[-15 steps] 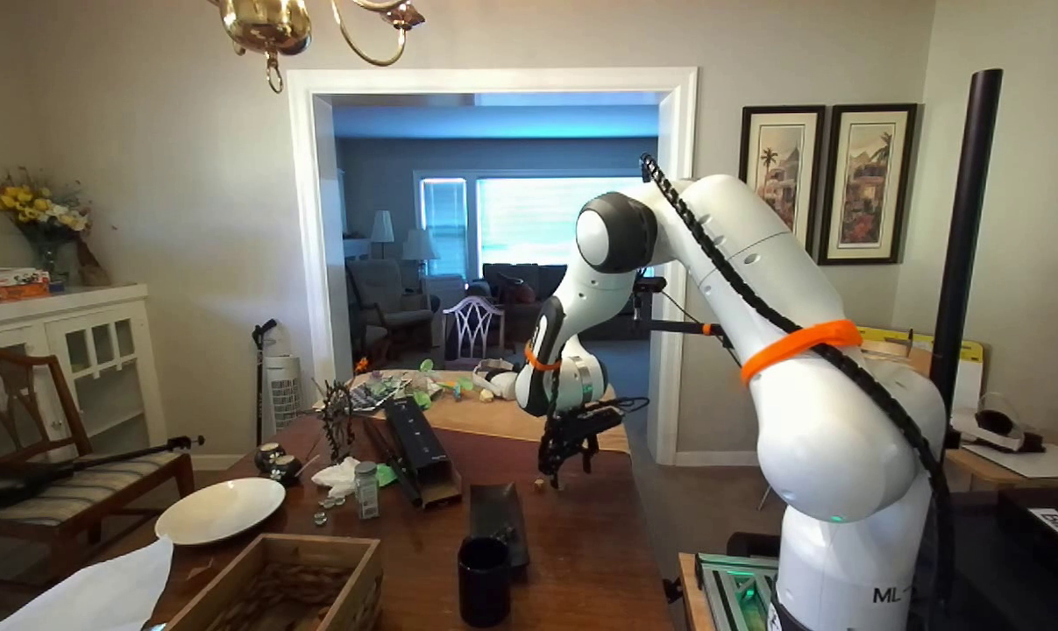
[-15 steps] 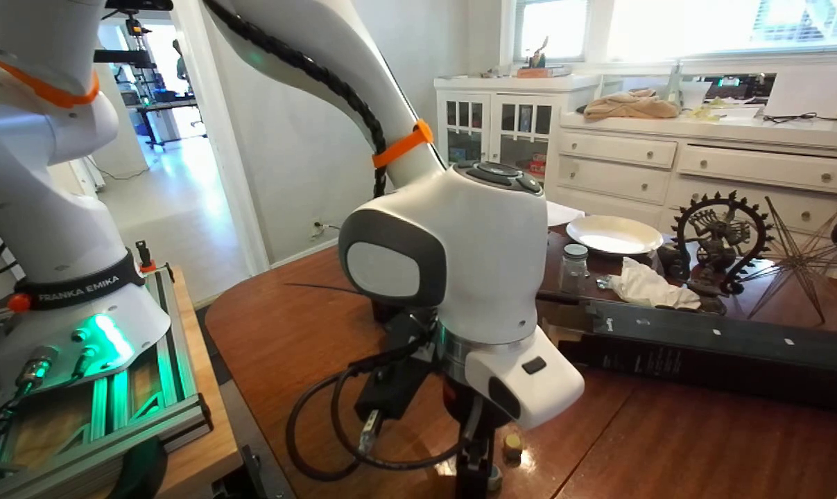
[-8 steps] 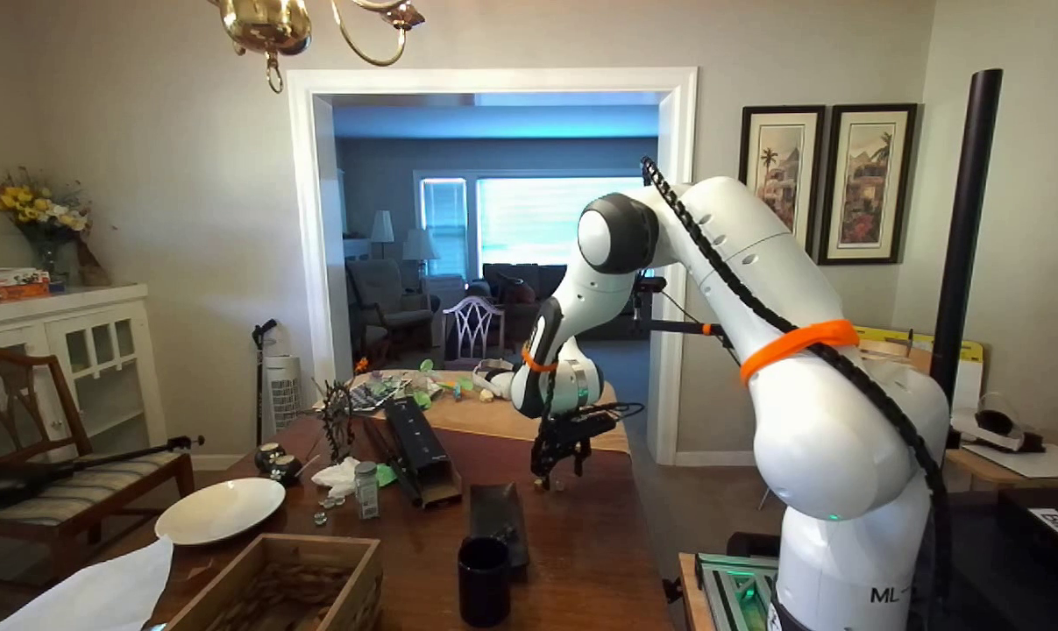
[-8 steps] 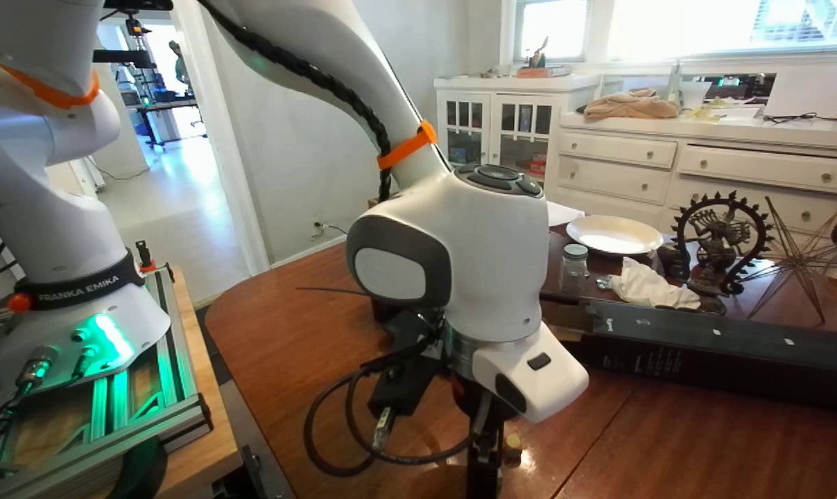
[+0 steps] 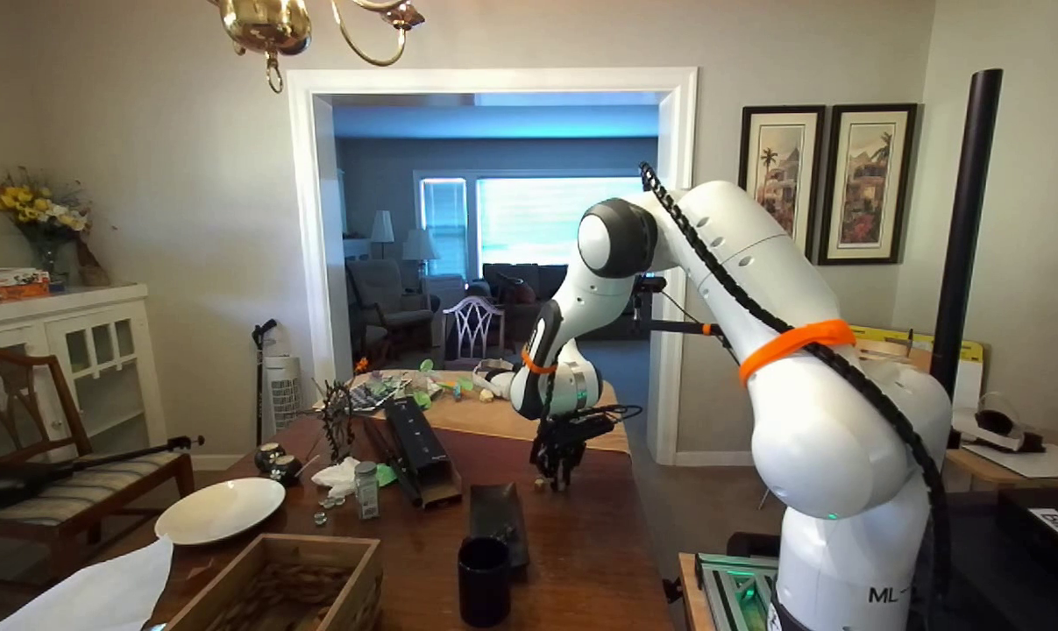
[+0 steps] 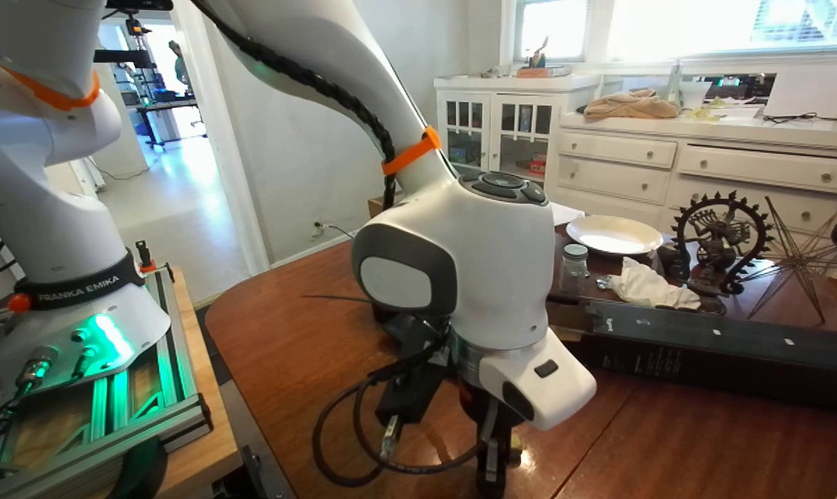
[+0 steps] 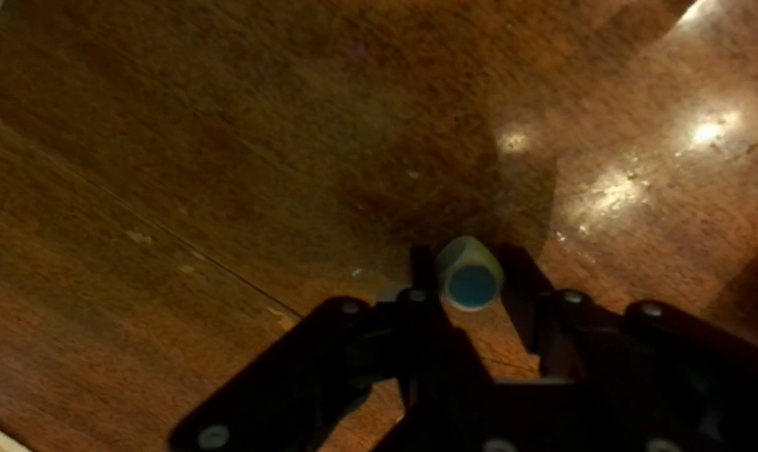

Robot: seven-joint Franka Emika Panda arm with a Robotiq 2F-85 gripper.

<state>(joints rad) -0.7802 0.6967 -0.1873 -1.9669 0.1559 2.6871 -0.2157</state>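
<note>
In the wrist view, a small pale, faceted object with a round blue end (image 7: 471, 287) sits between the dark fingers of my gripper (image 7: 468, 256). Both fingers lie against its sides, and wood shows through the gap behind it. A second pale thing (image 7: 390, 292) is mostly hidden behind the left finger. Low over the table the gripper (image 5: 555, 480) points downward in an exterior view. A small yellowish piece (image 6: 516, 445) shows just beside the finger (image 6: 491, 468) in an exterior view, partly covered by it. The held object is hidden in both exterior views.
On the brown wooden table stand a black mug (image 5: 484, 582), a dark tray (image 5: 499, 517), a wooden box (image 5: 353, 561), a white plate (image 5: 222, 511) and a glass jar (image 5: 366, 491). A long black box (image 6: 723, 353) lies beyond the arm, near an ornate metal statue (image 6: 720, 239).
My gripper has come down a little toward the table and shifted rightward in the exterior view nearer the arm. Its fingers, spread apart a second ago, have drawn together.
</note>
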